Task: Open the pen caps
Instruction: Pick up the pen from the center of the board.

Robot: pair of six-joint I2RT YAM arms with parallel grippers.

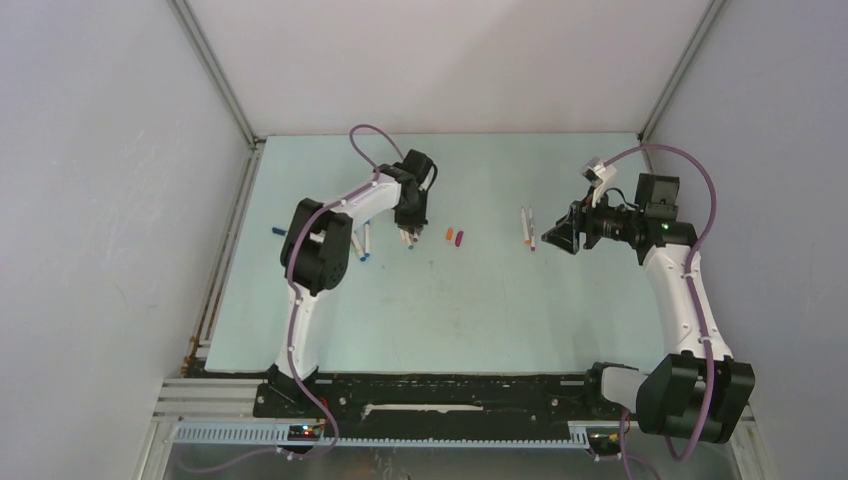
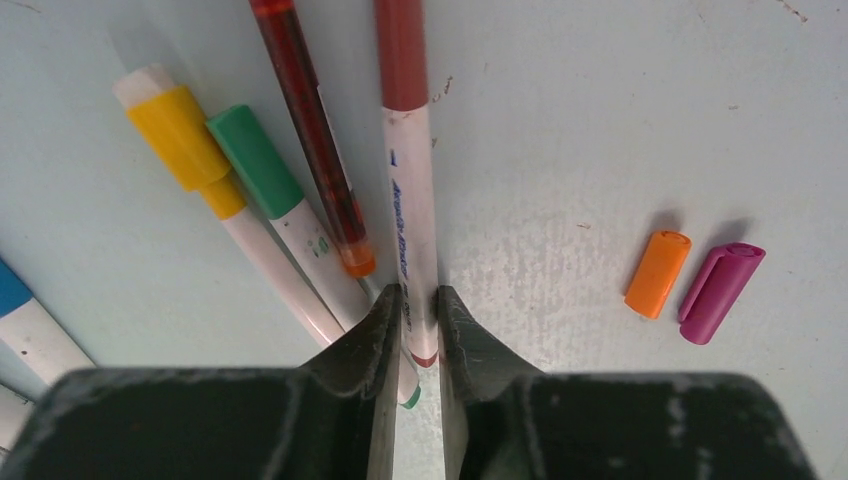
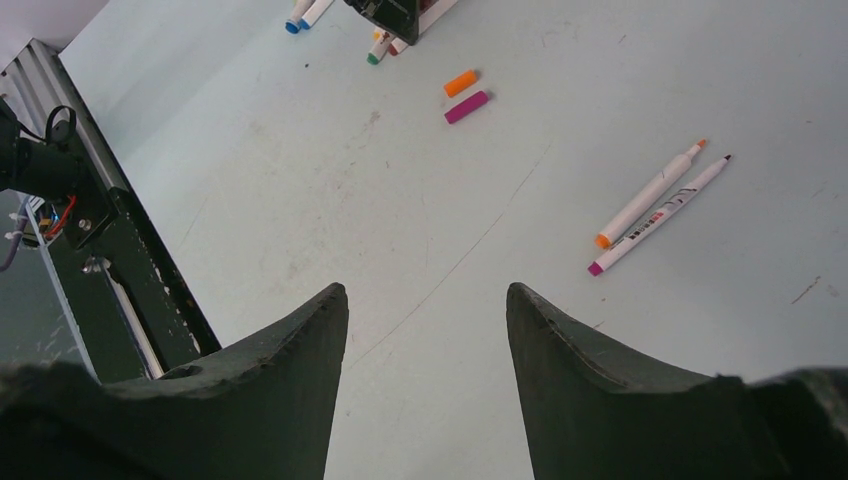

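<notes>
With the left claw (image 2: 418, 296) pinched narrow on the white-barrelled marker pen (image 2: 412, 210) lying left of centre on the pale blue surface (image 2: 600, 120), the wide, empty right claw (image 3: 425, 292) should grip its dark red cylindrical plastic cap (image 2: 401, 50) at the far end and pull straight

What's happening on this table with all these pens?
Two robot arms are taking the caps off marker pens. The left pincer has its fingers on either side of a white pen with a dark red cap; whether it grips yet is unclear. A small orange plastic cap and a purple one lie loose nearby. Two uncapped white pens lie near the open, empty right pincer.
</notes>
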